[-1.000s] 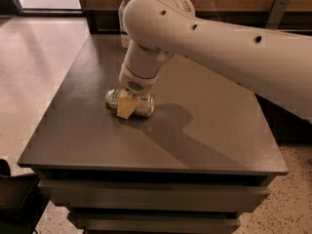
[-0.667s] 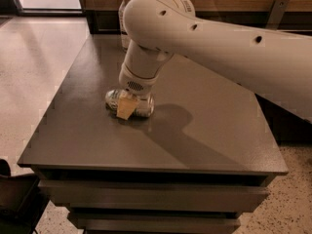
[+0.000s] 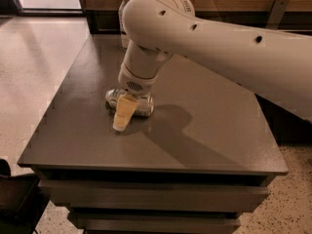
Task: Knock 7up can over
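The 7up can (image 3: 145,105), silver-white with faint green marks, lies on its side on the dark grey table (image 3: 209,130), left of the middle. My gripper (image 3: 122,121) hangs from the big white arm (image 3: 204,38) and comes down right over the can, its tan tip resting on the table just in front of it. The gripper and wrist hide the can's middle; only its two ends show.
A clear plastic water bottle (image 3: 125,9) with a white cap stands at the table's back edge, partly behind the arm. The table's left edge drops to a pale speckled floor (image 3: 34,67). A wooden wall runs along the back.
The tan tip of the gripper now reaches a little further down in front of the can. The can and the arm have stayed in place.
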`<state>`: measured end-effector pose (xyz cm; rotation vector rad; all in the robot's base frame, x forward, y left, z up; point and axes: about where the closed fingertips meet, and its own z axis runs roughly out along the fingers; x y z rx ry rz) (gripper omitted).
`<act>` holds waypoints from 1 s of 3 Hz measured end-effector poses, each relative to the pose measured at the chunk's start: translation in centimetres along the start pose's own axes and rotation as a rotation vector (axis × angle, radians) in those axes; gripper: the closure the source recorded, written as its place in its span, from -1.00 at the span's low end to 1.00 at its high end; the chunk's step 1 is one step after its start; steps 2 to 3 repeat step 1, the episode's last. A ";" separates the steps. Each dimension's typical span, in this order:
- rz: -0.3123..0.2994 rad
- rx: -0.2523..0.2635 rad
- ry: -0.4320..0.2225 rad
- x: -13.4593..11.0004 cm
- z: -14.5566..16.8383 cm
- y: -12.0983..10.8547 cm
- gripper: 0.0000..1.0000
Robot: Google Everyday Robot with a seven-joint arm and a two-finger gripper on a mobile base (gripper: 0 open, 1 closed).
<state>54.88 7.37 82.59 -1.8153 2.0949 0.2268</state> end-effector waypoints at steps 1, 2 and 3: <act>0.000 0.000 0.000 0.0 0.0 0.0 -1.00; 0.000 0.000 0.000 0.0 0.0 0.0 -1.00; 0.000 0.000 0.000 0.0 0.0 0.0 -1.00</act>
